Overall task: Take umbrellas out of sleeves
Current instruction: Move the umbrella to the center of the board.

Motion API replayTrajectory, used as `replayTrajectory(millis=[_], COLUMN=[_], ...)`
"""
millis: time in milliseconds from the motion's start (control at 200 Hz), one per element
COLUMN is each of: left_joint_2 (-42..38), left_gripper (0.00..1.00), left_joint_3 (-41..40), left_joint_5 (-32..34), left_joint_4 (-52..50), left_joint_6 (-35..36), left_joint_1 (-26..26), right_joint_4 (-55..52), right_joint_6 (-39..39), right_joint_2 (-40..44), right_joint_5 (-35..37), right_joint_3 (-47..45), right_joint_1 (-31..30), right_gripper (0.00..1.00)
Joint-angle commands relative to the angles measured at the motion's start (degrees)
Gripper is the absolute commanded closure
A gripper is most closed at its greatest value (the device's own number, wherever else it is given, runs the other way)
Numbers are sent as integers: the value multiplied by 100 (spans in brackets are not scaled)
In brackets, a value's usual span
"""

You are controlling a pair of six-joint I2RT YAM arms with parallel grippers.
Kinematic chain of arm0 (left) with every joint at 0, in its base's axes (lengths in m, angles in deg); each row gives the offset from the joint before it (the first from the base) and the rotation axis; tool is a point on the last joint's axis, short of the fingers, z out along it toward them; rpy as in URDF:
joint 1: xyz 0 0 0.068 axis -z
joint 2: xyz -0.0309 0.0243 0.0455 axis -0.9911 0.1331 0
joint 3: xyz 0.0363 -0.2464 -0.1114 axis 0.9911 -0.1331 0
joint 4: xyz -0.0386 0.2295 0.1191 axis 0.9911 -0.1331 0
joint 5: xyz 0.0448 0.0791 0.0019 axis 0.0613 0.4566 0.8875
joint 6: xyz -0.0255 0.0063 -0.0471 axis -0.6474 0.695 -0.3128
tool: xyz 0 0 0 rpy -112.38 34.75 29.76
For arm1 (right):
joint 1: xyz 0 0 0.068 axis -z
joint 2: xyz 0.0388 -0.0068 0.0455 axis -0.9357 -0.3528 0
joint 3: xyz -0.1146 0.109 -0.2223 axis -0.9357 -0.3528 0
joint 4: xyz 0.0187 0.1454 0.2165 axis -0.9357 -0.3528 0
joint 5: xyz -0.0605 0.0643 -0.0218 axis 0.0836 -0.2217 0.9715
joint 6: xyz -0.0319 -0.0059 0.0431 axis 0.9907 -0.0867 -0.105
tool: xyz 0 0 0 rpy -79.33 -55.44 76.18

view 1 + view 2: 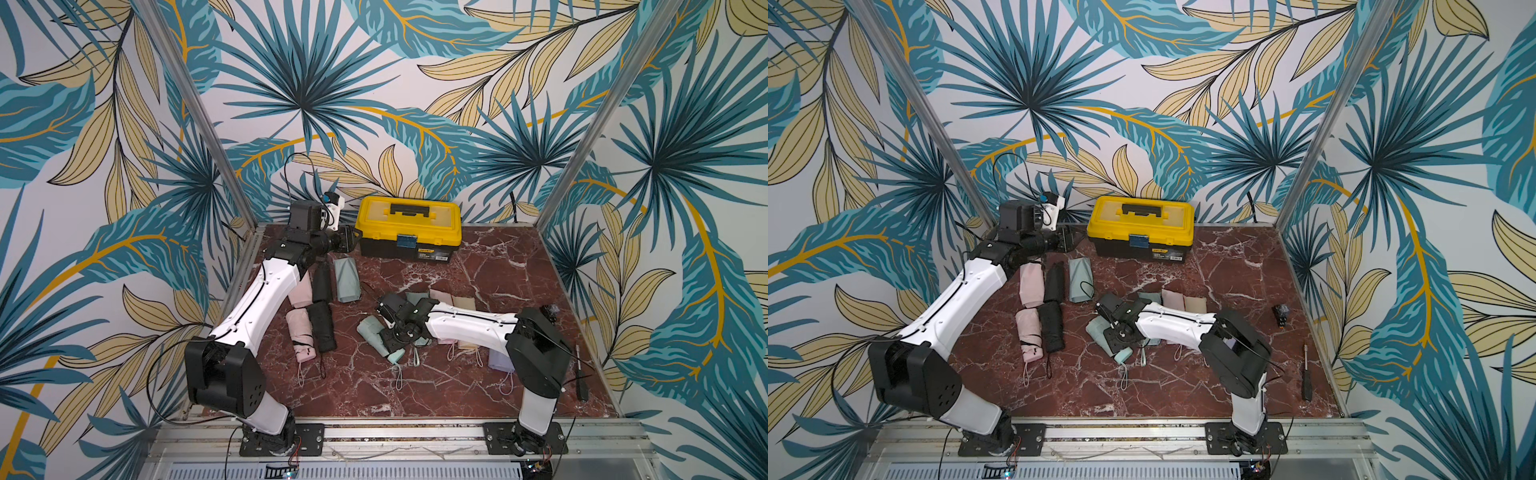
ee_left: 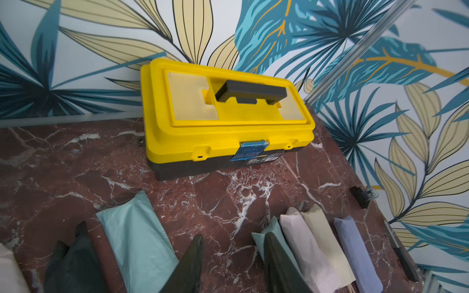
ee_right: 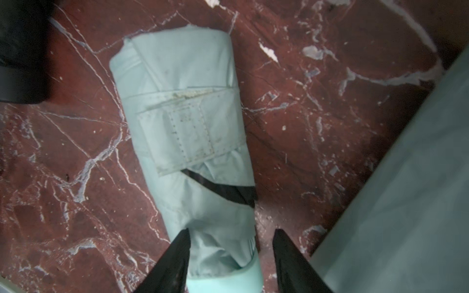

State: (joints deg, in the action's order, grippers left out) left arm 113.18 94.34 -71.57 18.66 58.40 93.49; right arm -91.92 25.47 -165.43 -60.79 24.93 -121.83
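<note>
At the centre of the table (image 1: 415,395), the right gripper (image 3: 232,232) hangs with its jaws apart astride the handle end of a bare mint umbrella (image 3: 187,142). Farther off, near 11 o'clock, the left gripper (image 2: 234,238) is parted and empty just beyond a flat mint sleeve (image 1: 347,278). It faces the toolbox (image 1: 409,228) at 12 o'clock.

Yellow-lidded black toolbox (image 1: 410,227) at the table's (image 1: 457,395) rear, screwdriver (image 1: 1307,388) and small black object (image 1: 1281,316) near its right edge.

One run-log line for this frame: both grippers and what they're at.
left gripper: open, empty, raised beside yellow-lidded black plastic toolbox | right gripper: open, over handle end of unsleeved mint-green folded fabric umbrella
</note>
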Motion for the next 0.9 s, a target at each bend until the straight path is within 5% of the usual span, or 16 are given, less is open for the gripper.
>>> replayTrajectory(millis=[0, 896], left_joint_2=[-37, 149], left_gripper=[60, 62], left_joint_3=[71, -23], left_joint_5=[-434, -783], left_joint_4=[259, 481], left_joint_6=[-233, -481], left_joint_1=[-277, -868], right_joint_4=[-214, 1153], right_joint_6=[162, -2580], right_joint_2=[-187, -1280], right_joint_5=[-92, -971], right_joint_3=[223, 862], right_joint_1=[11, 6], right_gripper=[45, 49])
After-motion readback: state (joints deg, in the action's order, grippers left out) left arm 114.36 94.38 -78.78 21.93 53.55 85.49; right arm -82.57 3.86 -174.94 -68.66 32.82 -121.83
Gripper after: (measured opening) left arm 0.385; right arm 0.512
